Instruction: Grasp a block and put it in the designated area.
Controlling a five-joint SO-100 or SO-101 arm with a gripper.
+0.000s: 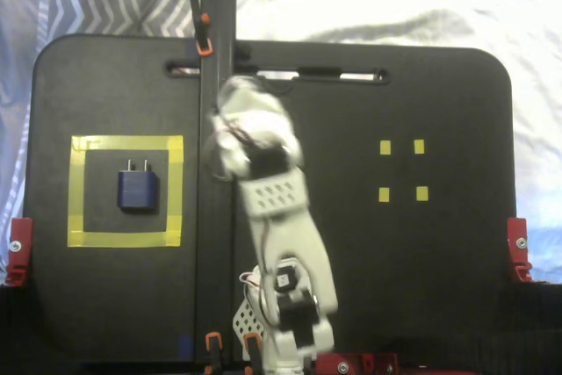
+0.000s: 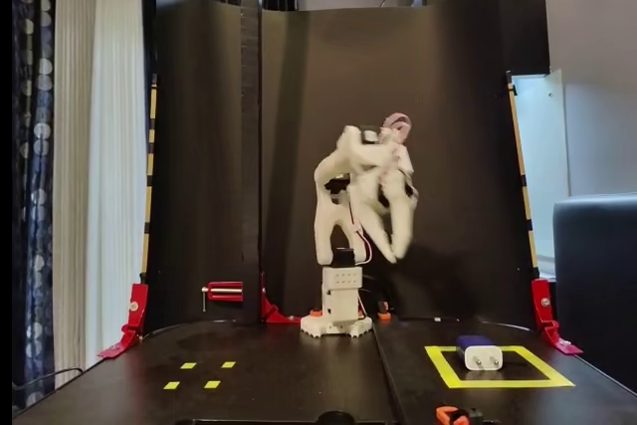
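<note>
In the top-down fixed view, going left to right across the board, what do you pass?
Left red clamp → yellow tape square with the blue block lying inside it → vertical black post → white arm → four small yellow tape marks → right red clamp.

Matt black table (image 1: 395, 287), glossy yellow tape designated area (image 1: 126, 238), plastic-looking block (image 1: 138, 191).
</note>
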